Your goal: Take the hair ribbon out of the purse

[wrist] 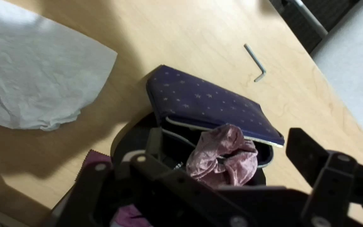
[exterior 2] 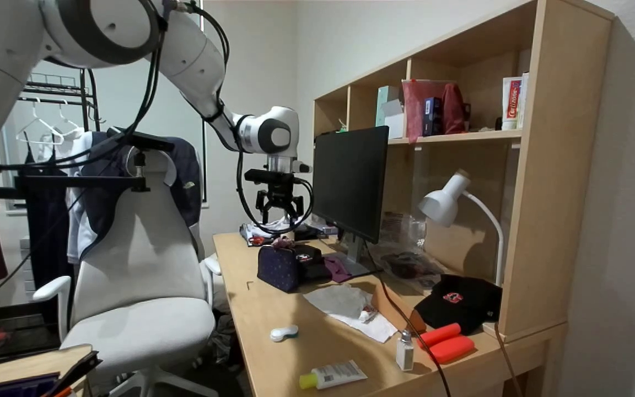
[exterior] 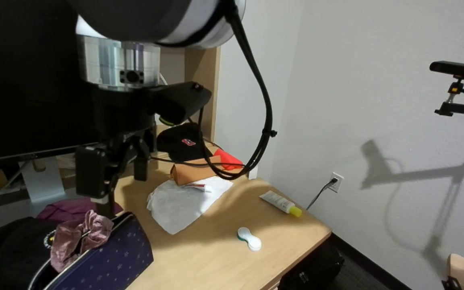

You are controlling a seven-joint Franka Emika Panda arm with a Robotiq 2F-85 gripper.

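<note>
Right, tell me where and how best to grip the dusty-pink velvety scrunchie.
The raised loops of the dusty-pink velvety scrunchie look best, taken from above: they bulge out of the mouth of the navy star-printed zip pouch, while the underside is hidden. The black gripper hangs open above and could close across the crumpled folds.
</note>
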